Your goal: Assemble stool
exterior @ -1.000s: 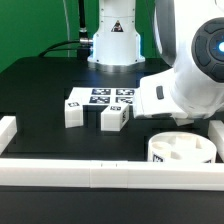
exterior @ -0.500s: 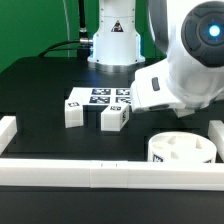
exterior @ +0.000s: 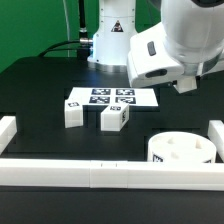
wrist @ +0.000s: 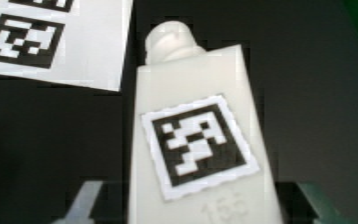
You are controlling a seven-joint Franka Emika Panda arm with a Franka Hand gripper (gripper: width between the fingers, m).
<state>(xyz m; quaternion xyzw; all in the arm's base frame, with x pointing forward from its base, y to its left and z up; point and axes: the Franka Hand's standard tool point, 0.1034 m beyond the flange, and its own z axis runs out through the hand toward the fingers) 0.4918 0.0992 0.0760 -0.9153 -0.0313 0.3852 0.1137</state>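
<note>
White plastic leg block (wrist: 194,115) with a square tag on its face and a rounded peg on its end is pinched in the tool (wrist: 202,204), jaws snug on its two sides, held up over the black worktop (exterior: 40,90). The round seat (exterior: 183,152) sits sockets-up at the exterior view's lower right, by the front rail (exterior: 90,176). A second leg (exterior: 73,110) and a third leg (exterior: 115,117) stand right beside the marker board (exterior: 110,96).
</note>
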